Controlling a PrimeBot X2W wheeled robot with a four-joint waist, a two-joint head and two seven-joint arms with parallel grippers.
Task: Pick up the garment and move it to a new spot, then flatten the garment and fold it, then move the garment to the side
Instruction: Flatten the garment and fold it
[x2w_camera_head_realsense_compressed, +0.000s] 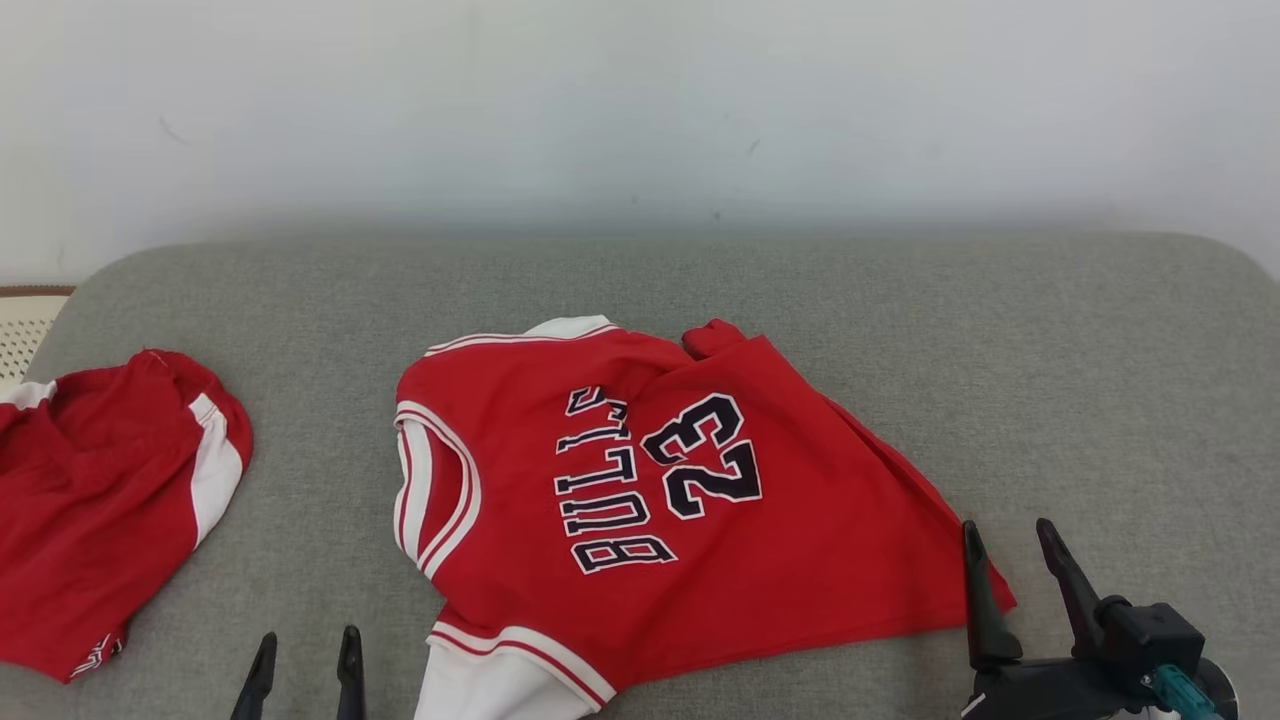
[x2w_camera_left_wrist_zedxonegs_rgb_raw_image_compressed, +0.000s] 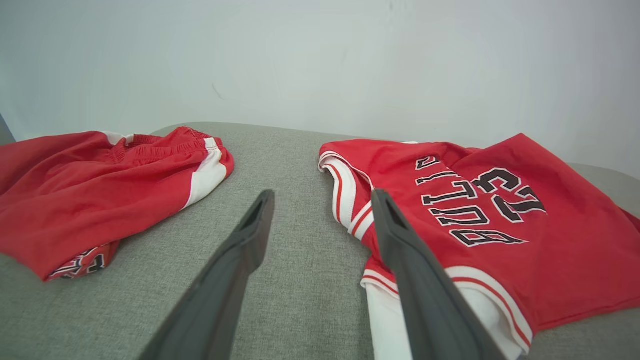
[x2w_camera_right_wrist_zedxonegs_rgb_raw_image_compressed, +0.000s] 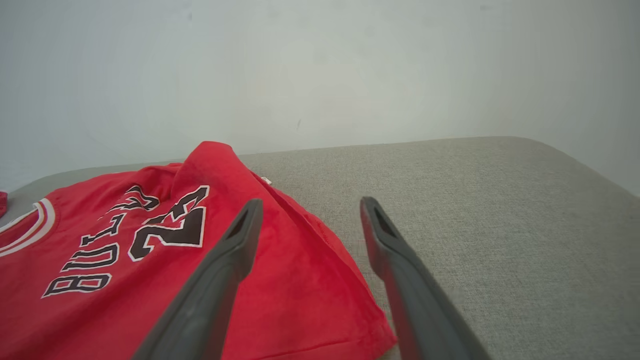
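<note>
The right hand (x2w_camera_right_wrist_zedxonegs_rgb_raw_image_compressed: 310, 202), jaws apart, sits at the edge of the red jersey (x2w_camera_right_wrist_zedxonegs_rgb_raw_image_compressed: 125, 270) (BULLS 23) on grey cushion (x2w_camera_right_wrist_zedxonegs_rgb_raw_image_compressed: 500, 225).

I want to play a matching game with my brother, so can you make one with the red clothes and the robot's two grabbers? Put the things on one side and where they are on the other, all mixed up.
Things:
1. Bulls 23 jersey
2. red shorts
3. left gripper
4. right gripper

Places:
A. crumpled at the left end of the grey cushion
B. open, beside the jersey's pointed corner
C. lying in the middle of the cushion, number facing up
D. open, low between the two garments

Pairs: 1-C, 2-A, 3-D, 4-B
</note>
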